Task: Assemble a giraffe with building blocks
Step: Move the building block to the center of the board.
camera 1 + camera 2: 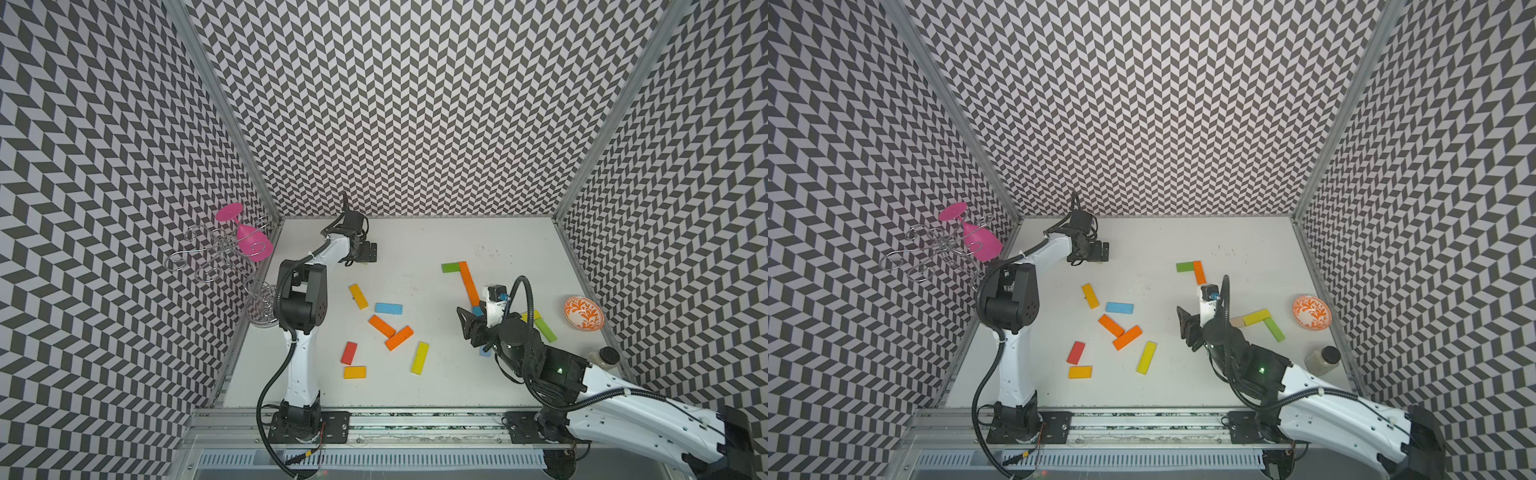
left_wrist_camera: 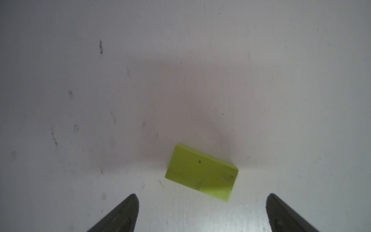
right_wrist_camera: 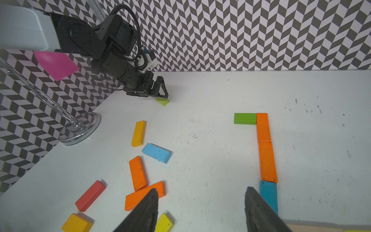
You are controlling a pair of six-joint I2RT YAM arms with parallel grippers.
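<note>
Blocks (image 1: 381, 326) like these look like painted wood to me, so I'd guess stiff, light and hard to break, maybe a bit slick on the paint. I'd pinch one across its narrow width near the middle so it doesn't swing or twist out. They all lie flat on the white table (image 1: 498, 241). The biggest thing is the half-built giraffe (image 3: 266, 148) over on the right arm's side. It has two orange blocks end to end for a neck, a green head (image 3: 245, 118) butted against the far end at a right angle, and a blue block (image 3: 269, 196) touching the near end. The right gripper (image 3: 201, 188) hovers just in front of that, jaws apart, nothing in them. Next down is the loose pile (image 1: 399, 337) mid-table: orange, amber, blue, red and yellow pieces. They're mostly apart, though two orange ones touch in a V. The paint is bright and a little scuffed and speckled. The smallest is the lime block (image 2: 201, 172), off alone near the back wall, short and chunky, with a dark speck on top. The left gripper (image 2: 202, 194) hangs right over it with jaws spread wide and not clamped on anything. The block sits skewed to the jaws, so I'd square up the wrist before closing.
</note>
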